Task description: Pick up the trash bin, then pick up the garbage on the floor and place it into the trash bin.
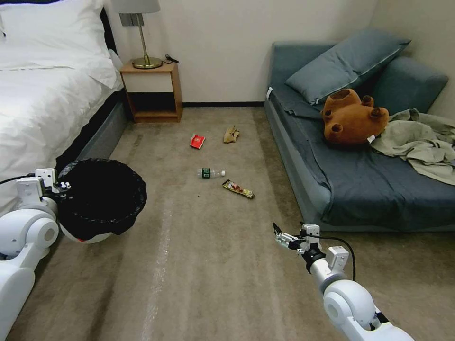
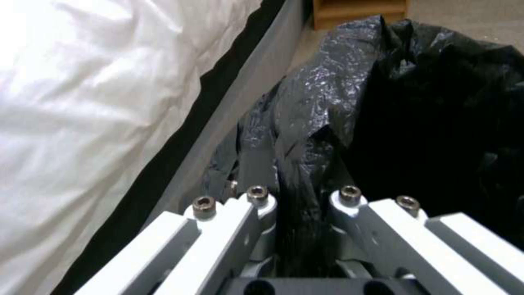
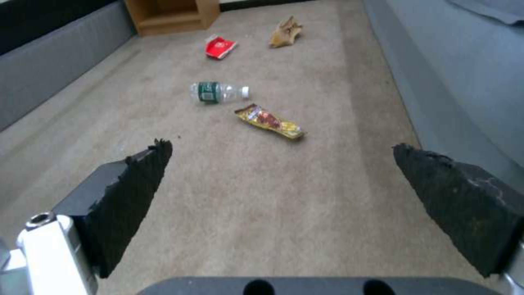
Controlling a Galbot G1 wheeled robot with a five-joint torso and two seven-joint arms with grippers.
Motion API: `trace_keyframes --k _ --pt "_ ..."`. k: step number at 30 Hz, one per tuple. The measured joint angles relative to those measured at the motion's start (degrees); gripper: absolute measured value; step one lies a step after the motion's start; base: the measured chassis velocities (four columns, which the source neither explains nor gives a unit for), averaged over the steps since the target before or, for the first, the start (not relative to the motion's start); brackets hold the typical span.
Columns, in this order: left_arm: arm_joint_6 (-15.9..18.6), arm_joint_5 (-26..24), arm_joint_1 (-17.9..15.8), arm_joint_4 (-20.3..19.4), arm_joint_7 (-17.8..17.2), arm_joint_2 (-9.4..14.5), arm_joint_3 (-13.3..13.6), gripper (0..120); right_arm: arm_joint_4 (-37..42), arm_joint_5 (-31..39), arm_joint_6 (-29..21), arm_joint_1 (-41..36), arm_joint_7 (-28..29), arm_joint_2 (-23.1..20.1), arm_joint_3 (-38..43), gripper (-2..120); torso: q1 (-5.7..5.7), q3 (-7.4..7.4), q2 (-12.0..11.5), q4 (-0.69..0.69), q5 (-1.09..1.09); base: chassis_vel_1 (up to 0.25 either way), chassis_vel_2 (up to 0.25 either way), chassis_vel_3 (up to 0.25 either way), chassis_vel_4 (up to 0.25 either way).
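The trash bin (image 1: 102, 199), white with a black bag over its rim, hangs off the floor at the left, and my left gripper (image 1: 64, 185) is shut on its rim. In the left wrist view the black bag (image 2: 327, 123) is pinched between the fingers. The garbage lies on the carpet ahead: a clear bottle (image 1: 210, 173) (image 3: 218, 91), a yellow-brown wrapper (image 1: 238, 189) (image 3: 268, 121), a red packet (image 1: 197, 141) (image 3: 219, 46) and a tan paper bag (image 1: 231, 134) (image 3: 285, 32). My right gripper (image 1: 279, 235) (image 3: 278, 168) is open, held above the carpet short of the wrapper.
A white bed (image 1: 42, 94) runs along the left, a wooden nightstand (image 1: 151, 92) with a lamp stands at the back, and a blue sofa (image 1: 360, 180) with a plush bear (image 1: 353, 118) and grey-green cloth (image 1: 417, 142) lines the right. Carpet lies open between them.
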Motion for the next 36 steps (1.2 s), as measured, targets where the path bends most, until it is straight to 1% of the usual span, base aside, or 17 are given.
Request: trace_keyframes --k 11,25,29,36 --pt "0.0 0.2 -0.1 0.6 0.0 -0.2 0.1 6 -1.3 0.0 0.4 0.9 -0.4 0.4 -0.9 100 0.00 0.00 0.0 0.00 0.00 -0.091 0.101 0.105 -0.091" --pt "-0.1 0.3 -0.4 1.4 0.1 -0.4 0.5 6 -2.4 0.0 0.8 1.5 -0.9 0.4 -1.5 100 0.00 0.00 0.0 0.00 -0.01 -0.122 0.117 0.124 -0.119" --pt "-0.1 0.5 -0.4 1.6 0.1 -0.6 0.6 6 -2.6 -0.1 0.8 1.6 -0.9 0.4 -1.6 100 0.00 0.00 0.0 0.01 0.00 -0.134 0.135 0.135 -0.133" --pt "-0.1 0.6 -0.4 1.7 0.2 -0.8 0.6 6 -2.9 -0.1 0.9 1.7 -1.0 0.3 -1.7 100 0.00 0.00 0.0 0.00 -0.01 -0.127 0.120 0.120 -0.128"
